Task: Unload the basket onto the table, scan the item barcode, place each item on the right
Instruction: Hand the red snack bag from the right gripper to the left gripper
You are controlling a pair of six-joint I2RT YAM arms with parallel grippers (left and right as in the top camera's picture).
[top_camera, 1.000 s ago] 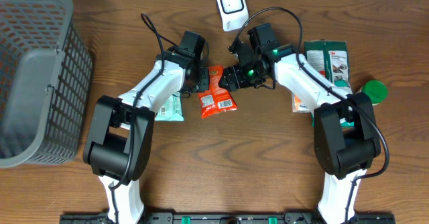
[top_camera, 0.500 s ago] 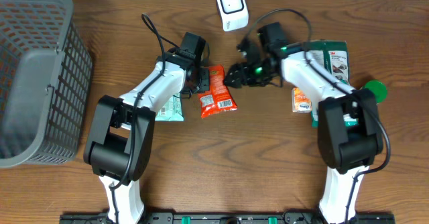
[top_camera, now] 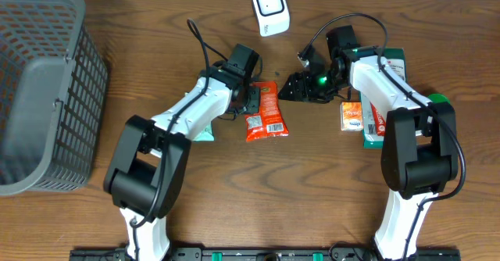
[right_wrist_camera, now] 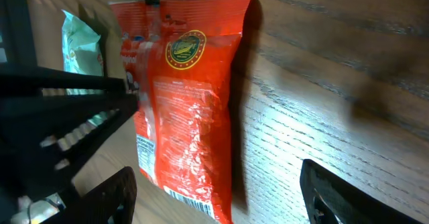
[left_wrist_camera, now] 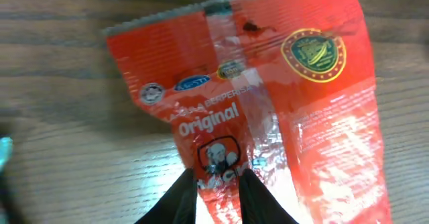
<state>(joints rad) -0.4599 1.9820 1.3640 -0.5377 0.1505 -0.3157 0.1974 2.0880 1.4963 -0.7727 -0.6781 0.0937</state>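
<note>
At the far left the grey basket (top_camera: 78, 50) plays no part; the action is in the middle of the bench (top_camera: 312, 191). The left arm lies across a teal packet (top_camera: 205, 130), and its pincer (top_camera: 255, 98) is nearly closed, its tips pinching the left edge of the red snack packet (top_camera: 266, 116), as the left wrist view shows plainly. That packet has shifted to the right and turned over the last second, so it now lies more upright in the overhead view, its white barcode panel at the end nearest the robot and facing up. Whether it rests on the wood or is held just above it cannot be told. The white scanner (top_camera: 268, 8) stands at the far edge of the bench, well apart from the packet but now more nearly in line with it. To the right, the right pincer (top_camera: 293, 87), which a second ago sat hard against the packet's right edge, has drawn back and stands wide open with nothing in it, near the packet without touching it. It looks as though the packet is now in the left arm's sole keeping, so the likely next step is to bring the barcode to the scanner's window. Further right, a small orange pack (top_camera: 351, 116) and a green package (top_camera: 391, 62) wait untouched.
</note>
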